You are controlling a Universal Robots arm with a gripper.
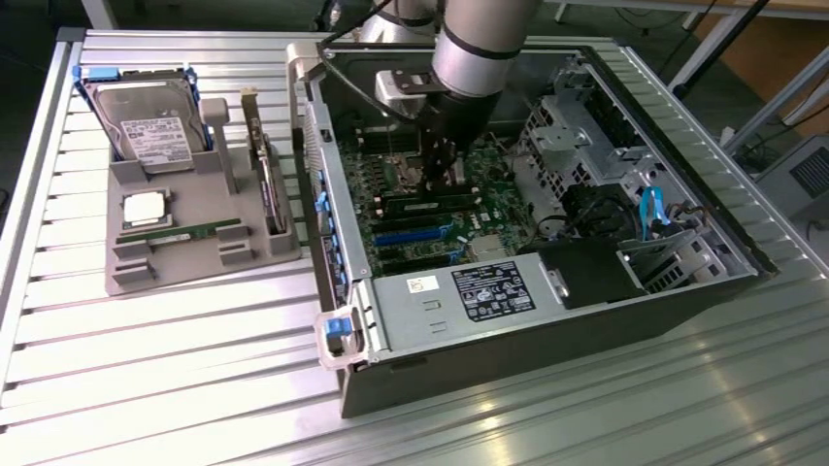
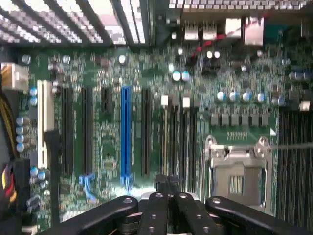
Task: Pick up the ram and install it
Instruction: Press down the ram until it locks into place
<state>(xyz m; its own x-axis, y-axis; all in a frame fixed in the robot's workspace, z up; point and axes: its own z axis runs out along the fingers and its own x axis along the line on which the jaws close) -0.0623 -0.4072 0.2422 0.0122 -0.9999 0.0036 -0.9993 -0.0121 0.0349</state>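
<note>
The ram (image 1: 182,234) is a narrow green stick lying flat in the grey holder (image 1: 194,267), on the table at the exterior view's left, outside the computer case. My gripper (image 1: 441,183) hangs from the arm inside the open case (image 1: 725,262), pointing down at the green motherboard (image 1: 486,209), well away from the ram. In the wrist view the black fingers (image 2: 161,188) meet over the board beside the long expansion slots. The gripper (image 2: 168,185) is shut and I see nothing between its fingers.
The holder also carries a hard drive (image 1: 147,121), a square silver processor (image 1: 146,208) and an upright expansion card (image 1: 266,175). A power supply (image 1: 480,291) fills the case's near end. On the board are a blue slot (image 2: 125,132), the processor socket (image 2: 235,174) and dark memory slots (image 2: 293,161).
</note>
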